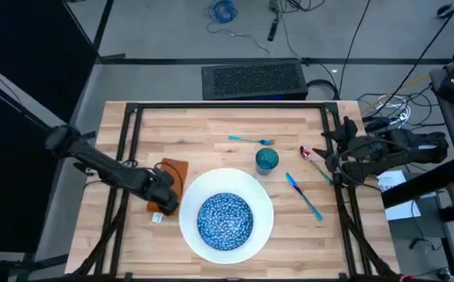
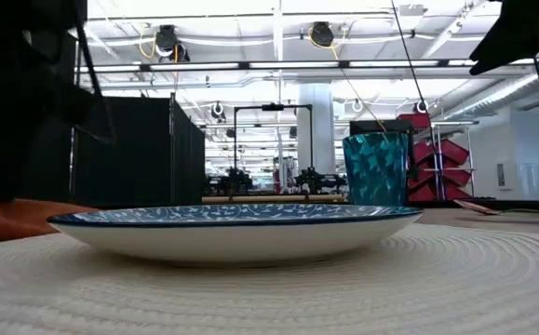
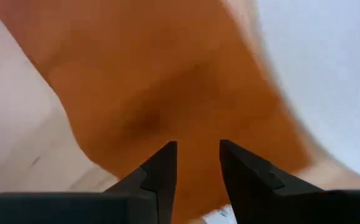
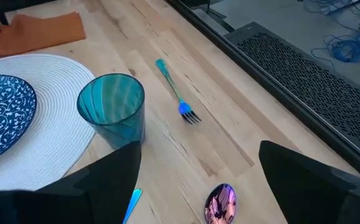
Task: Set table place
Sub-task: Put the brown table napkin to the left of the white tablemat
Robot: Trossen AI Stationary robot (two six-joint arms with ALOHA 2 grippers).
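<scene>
Woven white mat (image 2: 343,288) lies nearest, carrying the blue bowl (image 1: 225,220). Left claw (image 3: 197,163) hovers over the orange napkin (image 1: 175,174) beside the mat, fingers parted, gripping nothing. Right claw (image 4: 198,180) waits released at the surface's (image 1: 203,129) right edge near cup (image 1: 266,160), fork (image 1: 252,140), spoon (image 1: 314,159).

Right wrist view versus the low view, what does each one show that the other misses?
Only the right wrist view shows the fork lying beyond the cup, the spoon near the right gripper with its jaws wide open, and the bare wood table.

Only the low view shows the room behind the table and the bowl's white underside.

Both show the teal cup standing upright, the blue patterned bowl on the white round mat, and the orange napkin to the left of the mat.
</scene>
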